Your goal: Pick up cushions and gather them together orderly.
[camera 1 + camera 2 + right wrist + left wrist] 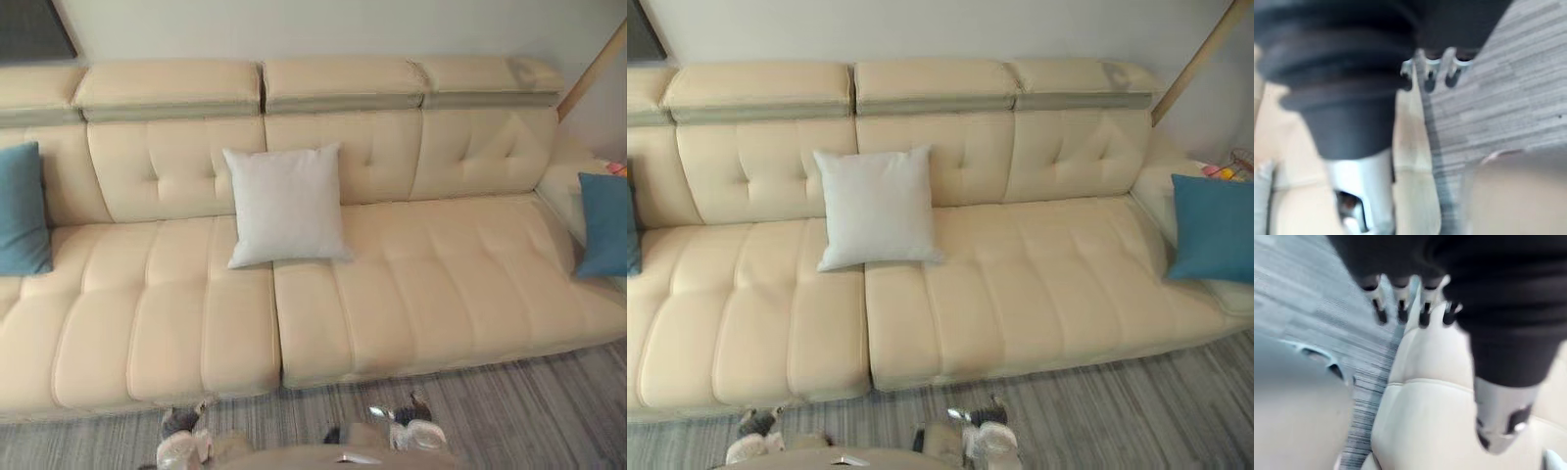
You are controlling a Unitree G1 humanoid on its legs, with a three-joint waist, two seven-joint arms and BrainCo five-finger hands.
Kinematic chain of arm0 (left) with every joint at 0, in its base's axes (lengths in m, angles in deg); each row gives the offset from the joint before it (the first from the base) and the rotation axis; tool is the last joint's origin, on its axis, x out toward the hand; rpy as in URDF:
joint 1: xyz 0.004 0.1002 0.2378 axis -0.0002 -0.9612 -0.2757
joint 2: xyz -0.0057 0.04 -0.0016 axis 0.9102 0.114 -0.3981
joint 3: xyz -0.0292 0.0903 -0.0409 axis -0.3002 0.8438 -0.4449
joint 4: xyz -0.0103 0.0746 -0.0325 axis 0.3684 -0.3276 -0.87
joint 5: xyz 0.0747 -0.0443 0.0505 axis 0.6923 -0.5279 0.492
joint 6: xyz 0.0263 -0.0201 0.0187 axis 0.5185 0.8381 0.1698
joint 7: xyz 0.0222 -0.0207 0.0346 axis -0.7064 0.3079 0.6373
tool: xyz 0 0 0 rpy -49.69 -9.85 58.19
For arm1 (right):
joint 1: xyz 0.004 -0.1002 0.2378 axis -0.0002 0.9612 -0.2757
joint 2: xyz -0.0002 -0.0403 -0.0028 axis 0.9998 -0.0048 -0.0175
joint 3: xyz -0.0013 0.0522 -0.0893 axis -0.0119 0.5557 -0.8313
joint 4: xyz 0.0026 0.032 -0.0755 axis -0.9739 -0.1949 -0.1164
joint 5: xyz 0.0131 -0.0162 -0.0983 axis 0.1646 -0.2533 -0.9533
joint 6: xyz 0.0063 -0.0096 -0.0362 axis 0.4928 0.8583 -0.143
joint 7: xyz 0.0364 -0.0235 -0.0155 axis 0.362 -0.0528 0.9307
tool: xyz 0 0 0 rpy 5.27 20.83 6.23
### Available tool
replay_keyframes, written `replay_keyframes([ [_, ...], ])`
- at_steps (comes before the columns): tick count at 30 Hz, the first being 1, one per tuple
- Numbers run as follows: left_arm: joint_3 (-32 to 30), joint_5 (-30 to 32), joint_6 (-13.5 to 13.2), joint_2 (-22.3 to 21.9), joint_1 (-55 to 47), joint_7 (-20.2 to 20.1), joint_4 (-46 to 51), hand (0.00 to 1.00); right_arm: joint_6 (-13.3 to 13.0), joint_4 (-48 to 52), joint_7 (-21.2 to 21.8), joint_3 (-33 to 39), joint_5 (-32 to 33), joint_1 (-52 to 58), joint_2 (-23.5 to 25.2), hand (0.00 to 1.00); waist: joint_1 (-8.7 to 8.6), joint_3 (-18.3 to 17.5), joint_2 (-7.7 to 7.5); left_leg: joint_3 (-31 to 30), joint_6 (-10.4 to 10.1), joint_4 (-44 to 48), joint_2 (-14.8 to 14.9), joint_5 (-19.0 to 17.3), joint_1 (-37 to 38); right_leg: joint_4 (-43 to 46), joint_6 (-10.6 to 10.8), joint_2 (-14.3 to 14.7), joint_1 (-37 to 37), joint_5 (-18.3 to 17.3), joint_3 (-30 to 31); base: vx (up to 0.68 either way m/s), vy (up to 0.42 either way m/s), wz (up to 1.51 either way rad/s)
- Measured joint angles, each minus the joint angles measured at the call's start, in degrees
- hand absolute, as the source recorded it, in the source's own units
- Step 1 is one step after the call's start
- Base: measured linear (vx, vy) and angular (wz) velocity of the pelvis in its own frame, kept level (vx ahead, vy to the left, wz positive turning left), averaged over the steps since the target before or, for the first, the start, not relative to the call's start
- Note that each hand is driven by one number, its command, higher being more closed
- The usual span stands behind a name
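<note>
— Right, hands first. What are they doing?

— Left hand (pixel 1424 308) hangs low by the front edge of the sofa (pixel 431 284), fingers loose and spread, nothing in them. Right hand (pixel 1436 71) much the same: fingers slack, thumb apart, empty, over the grey striped floor (pixel 549 411) just beside the sofa's front.

— So neither one is on a cushion?

— Neither. Both hang well short of the seat.

— Where are the cushions, then?

— White cushion (pixel 286 204) stands near the middle of the sofa, leaning on the backrest. Its lower edge rests on the seat across the seam between the two seat sections.

— And the coloured ones?

— Blue cushion (pixel 22 208) sits at the robot's left end, upright against the backrest and partly cut off at the edge. Second blue cushion (pixel 1213 227) is at the right end, propped against the armrest there.

— Any of them touching?

— No. All three are well apart, with the white one between the two blue.

— Anything else to note?

— Wooden pole (pixel 593 69) slants behind the sofa's right end. Some small bright things beyond the armrest, too small to tell.
</note>
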Motion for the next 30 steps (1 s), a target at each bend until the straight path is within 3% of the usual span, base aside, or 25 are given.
replay_keyframes([
  [1, 0.7, 0.0, 0.2, -0.7, 0.3, 0.4, -0.7, 0.00, -0.1, 0.6, -0.1, -0.6, 0.0, -1.5, -0.8, 0.00, 0.01, 1.5, 3.64, -0.4, -0.4, 1.5, 2.4, 0.0, -1.4, -4.1, -0.6, 2.5, 1.8, 3.6, -1.0, -0.21, -0.127, -0.35],
  [2, 1.7, 0.3, 0.2, -1.5, 0.2, 0.4, -0.6, 0.00, -0.1, 1.0, -0.2, -0.6, 0.0, -2.2, -1.2, 0.00, -0.36, 2.5, 5.26, -1.0, -1.0, 1.4, 3.5, 0.5, -2.0, -7.3, -1.3, 4.0, 2.6, 5.8, -1.1, -0.21, -0.091, -0.18],
  [4, 2.4, 0.6, 0.2, -2.1, -0.1, 0.6, -0.5, 0.00, 0.0, 1.0, -0.2, -0.6, 0.0, -1.9, -1.2, 0.00, -0.72, 2.6, 5.67, -0.9, -1.3, -0.5, 3.2, 2.4, -1.4, -6.7, -1.5, 3.9, 1.8, 6.2, -1.0, -0.18, -0.059, -0.01],
  [7, 3.7, 1.2, 0.2, -2.1, -0.2, 0.7, -0.4, 0.00, 0.0, 1.0, -0.5, -0.5, 0.0, -1.0, -1.3, 0.00, -1.35, 2.8, 5.29, -1.1, -1.6, -3.6, 2.2, 4.6, -0.6, -6.6, -2.0, 3.4, 0.5, 6.7, -0.7, -0.21, -0.048, -0.04],
  [9, 3.9, 1.2, 0.0, -2.2, -0.1, 0.4, -0.3, 0.00, 0.0, 1.0, -0.6, -0.1, 0.0, -0.5, -1.7, 0.00, -1.46, 2.9, 5.17, -2.9, -0.8, -1.5, 1.2, 3.9, -1.4, -6.7, -2.5, 2.9, -0.6, 7.0, 0.3, -0.15, 0.053, -0.34],
  [11, 3.7, 1.3, -0.1, -2.2, -0.2, 0.4, -0.3, 0.00, 0.0, 1.0, -0.7, 0.3, 0.0, 0.4, -2.0, 0.00, -1.38, 2.9, 5.11, -4.4, -0.3, 2.9, 0.6, 0.0, -1.1, -6.7, -2.6, 2.6, -1.4, 7.8, 1.6, -0.14, 0.160, -0.70],
  [13, 3.6, 1.6, -0.2, -2.6, -0.4, 0.2, -0.3, 0.00, 0.0, 1.0, -0.9, 0.7, 0.0, 1.3, -1.7, 0.00, -1.21, 3.0, 4.89, -7.0, -0.6, 5.5, -0.8, -6.7, 1.3, -6.7, -2.3, 3.2, -2.4, 8.0, 4.5, -0.10, 0.207, -0.96],
  [14, 3.7, 1.7, -0.2, -2.6, -0.2, 0.2, -0.3, 0.00, 0.0, 1.1, -1.0, 0.7, 0.0, 1.5, -1.3, 0.00, -1.29, 3.2, 4.57, -7.2, -0.4, 5.5, -1.2, -7.1, 1.5, -6.8, -2.0, 3.3, -2.4, 8.3, 5.6, -0.08, 0.152, -0.74],
  [15, 3.7, 1.8, -0.2, -2.2, -0.4, -0.1, -0.4, 0.00, -0.1, 1.1, -1.1, 1.9, 0.4, 1.9, -0.6, 0.00, -1.39, 2.7, 4.45, -6.8, -0.1, 4.4, -2.0, -7.7, 2.3, -8.1, -1.4, 3.4, -2.3, 9.4, 7.0, -0.08, 0.134, -0.70],
  [17, 4.2, 3.4, -0.1, -0.9, -0.5, -0.3, -0.7, 0.00, 0.0, 1.1, -1.3, 2.8, 0.2, 2.7, 0.7, 0.00, -2.50, 1.4, 2.46, -5.7, 0.2, 0.5, -4.2, -7.9, 2.7, -13.8, -1.7, 3.1, -1.9, 12.9, 8.9, -0.04, 0.141, -0.62],
  [19, 5.2, 3.9, 0.0, 0.1, -0.3, -0.3, -1.1, 0.00, 0.0, 1.0, -1.3, 2.9, 0.3, 3.2, 1.2, 0.00, -2.57, 0.9, 1.43, -5.7, 0.2, 0.0, -5.2, -7.9, 2.6, -16.9, -1.3, 3.1, -2.1, 15.7, 10.1, 0.02, 0.104, -0.50],
  [20, 5.4, 4.0, 0.1, 0.3, 0.4, -0.6, -1.6, 0.00, 0.0, 1.0, -1.3, 2.9, 0.6, 3.7, 1.3, 0.00, -2.56, 0.9, 1.33, -5.3, 0.4, 0.1, -5.5, -7.7, 2.9, -17.7, -1.5, 3.2, -2.1, 18.2, 10.7, 0.04, 0.097, -0.59],
  [22, 5.8, 4.3, 0.4, 0.3, 1.1, -0.9, -2.8, 0.00, 0.1, 1.1, -1.3, 2.9, 0.7, 3.4, 1.2, 0.00, -2.48, 1.0, 1.47, -2.6, 0.8, 0.6, -4.9, -7.4, 4.0, -18.0, -0.2, 4.5, -2.0, 19.9, 13.4, 0.10, 0.051, -0.87],
  [24, 6.1, 4.6, 0.6, 0.1, 1.4, -1.0, -3.3, 0.00, 0.1, 1.0, -1.3, 2.9, 0.7, 2.8, 0.8, 0.00, -2.67, 1.4, 2.12, 0.5, 1.1, 1.2, -4.0, -7.5, 4.9, -18.5, -0.4, 5.9, -2.5, 21.4, 14.8, 0.09, 0.022, -1.18],
  [26, 6.0, 4.5, 0.7, -0.2, 2.0, -1.0, -3.3, 0.00, 0.3, 0.6, -1.3, 2.6, 0.7, 1.3, 0.6, 0.00, -2.13, 1.6, 2.88, 4.5, 1.9, 0.7, -2.2, -7.1, 5.1, -19.4, -4.8, 8.2, -5.8, 26.0, 7.2, 0.04, -0.062, -1.58],
  [27, 6.0, 4.6, 0.8, -0.3, 1.9, -1.0, -3.3, 0.00, 0.4, 0.5, -1.3, 2.6, 0.7, 1.0, 0.6, 0.00, -2.06, 1.8, 3.29, 5.9, 2.0, 0.3, -1.6, -7.0, 5.5, -19.3, -6.2, 8.0, -6.1, 25.3, 4.0, 0.01, -0.129, -1.43],
  [28, 6.6, 4.5, 1.1, -0.4, 1.8, -1.1, -3.3, 0.00, 0.5, 0.4, -1.2, 3.6, 0.8, 0.5, 0.0, 0.00, -2.41, 2.3, 3.87, 10.1, 1.8, -1.4, -1.8, -7.1, 8.4, -11.5, -11.2, 4.4, -6.5, 15.4, -14.3, 0.01, -0.111, -1.03],
  [30, 7.8, 4.6, 1.2, -0.2, 1.2, -1.2, -3.2, 0.00, 0.5, -0.1, -1.3, 4.7, 0.8, 1.0, 0.0, 0.00, -2.29, 2.4, 4.08, 13.7, 1.3, -1.7, -2.2, -7.5, 11.4, -5.7, -11.5, 0.0, -4.1, 7.9, -27.3, 0.08, -0.135, -1.04],
])
